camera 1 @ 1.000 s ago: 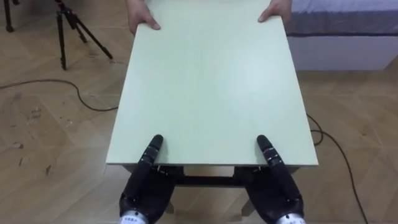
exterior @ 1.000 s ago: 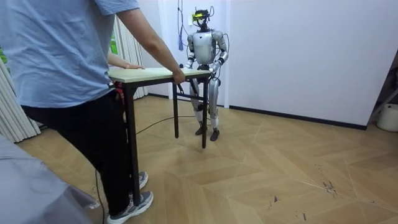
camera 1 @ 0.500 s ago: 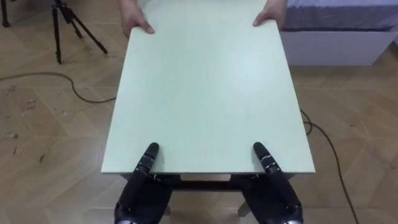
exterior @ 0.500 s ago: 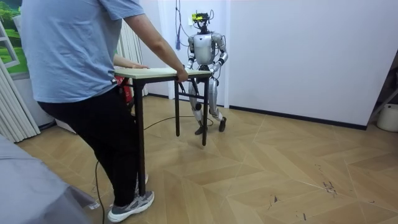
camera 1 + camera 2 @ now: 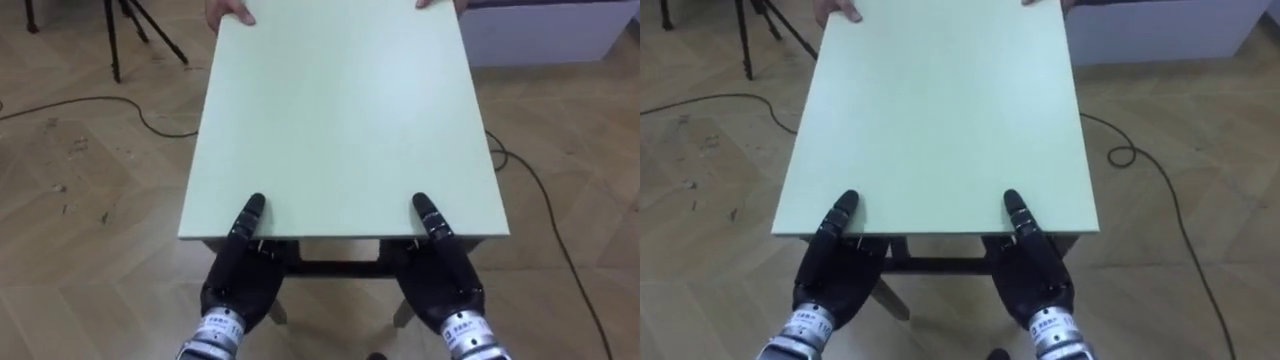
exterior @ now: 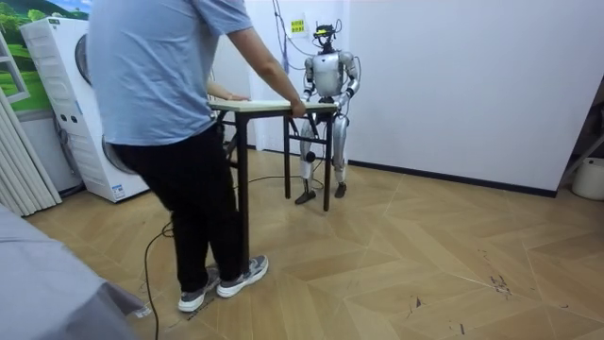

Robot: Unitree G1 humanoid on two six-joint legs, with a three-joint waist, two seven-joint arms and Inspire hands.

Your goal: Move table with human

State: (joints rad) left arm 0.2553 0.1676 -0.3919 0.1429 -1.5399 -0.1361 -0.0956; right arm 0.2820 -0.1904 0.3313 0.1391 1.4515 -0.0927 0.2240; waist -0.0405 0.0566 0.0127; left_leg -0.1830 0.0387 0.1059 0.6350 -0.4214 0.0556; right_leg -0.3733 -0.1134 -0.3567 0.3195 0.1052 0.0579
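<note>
At the near edge of the desk point(image 5: 340, 120), right under my head camera, I have both hands on it. My left hand point(image 5: 238, 280) is clamped on the rim near the left corner: its thumb point(image 5: 250, 210) lies flat along the pale green top, and the palm and the rest of the hand are tucked beneath the edge. My right hand point(image 5: 442, 285) grips near the right corner in the same way, thumb on top and the rest underneath. I cannot see how far the digits below are curled.

Counting what I have: one desk, two robot hands on its near edge, and two hands belonging to one person point(image 6: 160, 104) at the far edge. The person's hand point(image 5: 228, 12) at the far left corner rests on the top; the other shows at the far right corner.

From the room view, the desk sits between us. The person stands at the end nearer that camera, and I stand at the end by the white wall.

One tripod point(image 5: 115, 35) stands on the wooden floor beyond the desk's left side, with one dark cable point(image 5: 90, 102) curving near it. One washing machine point(image 6: 71, 104) stands behind the person.
</note>
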